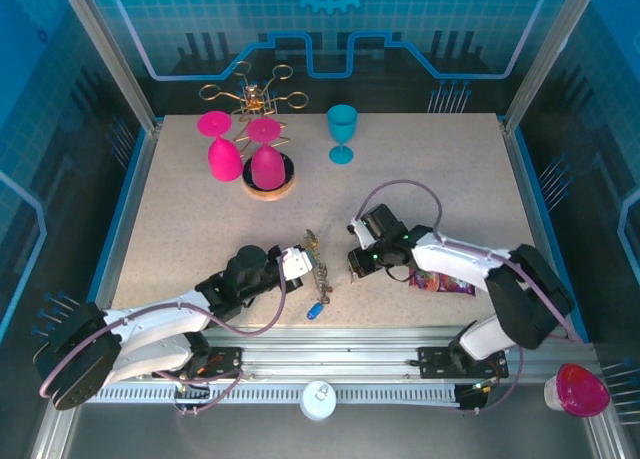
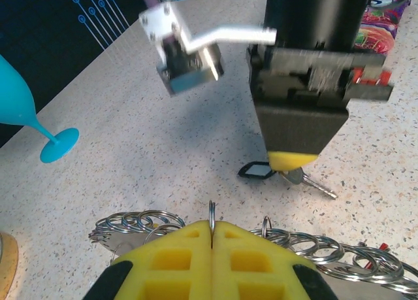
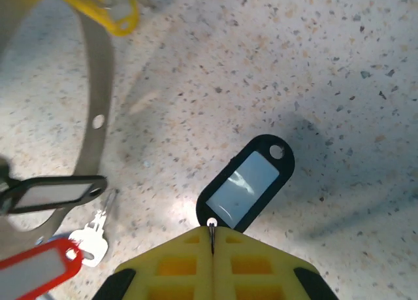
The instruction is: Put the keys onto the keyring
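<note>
The left fingers (image 2: 179,257) are pressed together, pinching one thin split ring that stands upright between their tips. That ring belongs to the keyring (image 1: 316,269), a strap fringed with silvery rings held up off the tabletop (image 1: 200,209) between the two arms. The right fingers (image 3: 251,257) are also pressed together, on the tiny ring of the black-tagged key (image 3: 245,182). The tag rests flat on the tabletop in front of them, and from the left wrist its silver blade pokes out on the far side. That key sits near the keyring but apart from it, so I'd say it is picked and not yet threaded. Beside the strap are a yellow tag (image 3: 111,12), a second black tag (image 3: 52,192) and a red tag (image 3: 32,267), with a small silver key (image 3: 91,238) next to them. The black tag laps over the strap, but I can't tell whether any of these are hooked on. A blue key (image 1: 315,310) is at the near end of the keyring, seemingly attached to it. My guess is the job is partway at best: one ring held ready, one key in hand to bring across, and the blue key seemingly on already.
</note>
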